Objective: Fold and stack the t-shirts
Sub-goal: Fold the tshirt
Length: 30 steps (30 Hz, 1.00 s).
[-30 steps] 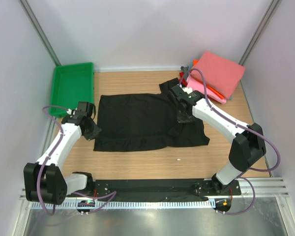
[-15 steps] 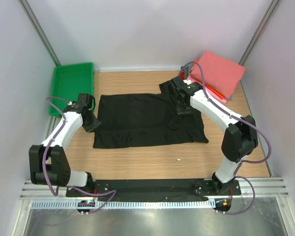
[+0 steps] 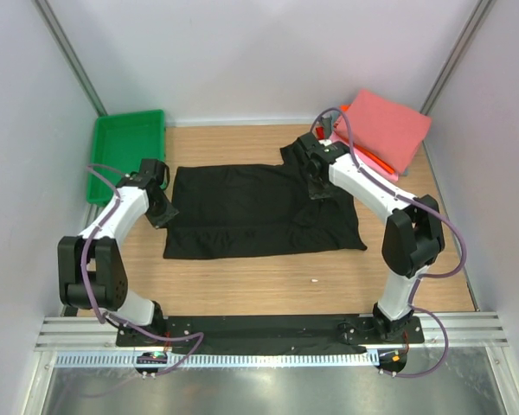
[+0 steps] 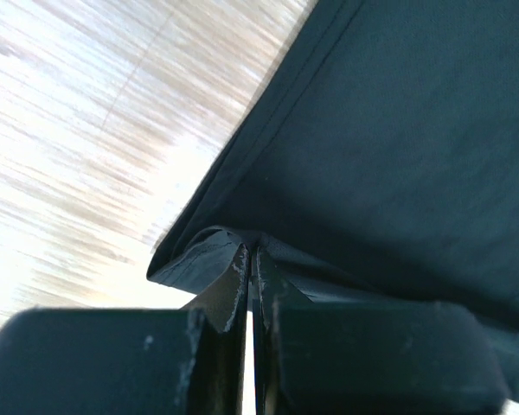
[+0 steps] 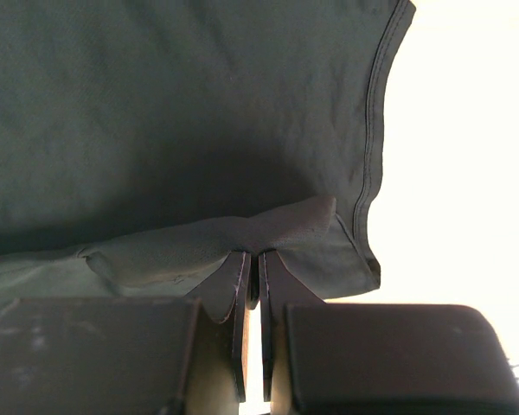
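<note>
**Black t-shirt (image 3: 251, 212) pinched at both ends**

It's spread out in the middle of the desk (image 3: 268, 281). My left gripper (image 3: 162, 212) is clamped tight on a fold at its left edge, and my right gripper (image 3: 318, 192) is nipped closed on a bunched fold near the far right sleeve. Folded t-shirts (image 3: 385, 130) sit stacked in the far right corner.

The black t-shirt (image 3: 251, 212) covers the middle of the table (image 3: 268, 290); bare wood lies open along its near side. The 2 far corners are blocked: green tray (image 3: 128, 151) near my left gripper (image 3: 160, 211), folded stack (image 3: 385, 130) near my right gripper (image 3: 319, 190).
</note>
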### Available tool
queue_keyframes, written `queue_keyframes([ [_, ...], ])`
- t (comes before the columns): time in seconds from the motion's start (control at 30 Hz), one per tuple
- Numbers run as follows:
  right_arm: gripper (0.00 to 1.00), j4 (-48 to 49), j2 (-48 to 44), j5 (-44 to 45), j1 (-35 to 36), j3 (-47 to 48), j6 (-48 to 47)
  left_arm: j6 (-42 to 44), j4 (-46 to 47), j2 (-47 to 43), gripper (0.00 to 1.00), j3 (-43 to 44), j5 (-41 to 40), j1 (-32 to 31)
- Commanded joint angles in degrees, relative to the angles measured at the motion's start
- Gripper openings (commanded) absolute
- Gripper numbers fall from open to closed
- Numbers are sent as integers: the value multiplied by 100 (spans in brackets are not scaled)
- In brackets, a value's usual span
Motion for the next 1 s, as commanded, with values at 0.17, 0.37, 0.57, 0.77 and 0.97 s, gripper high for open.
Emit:
queue_keyframes([
  [0.17,1,253,527,114,-115,439,-248,88,-95,652,0,470,-209,111],
  [0.37,40,297,994,334,-203,817,-318,175,-262,1162,32,874,-43,138],
  [0.57,79,34,1021,834,-256,1380,-406,368,-771,628,64,1252,-270,15],
  [0.77,79,603,-217,-138,-256,170,-20,465,-624,-769,62,525,-176,-135],
  [0.97,66,1966,-939,-2397,-256,-1940,419,1072,-501,-2094,57,-451,406,-161],
])
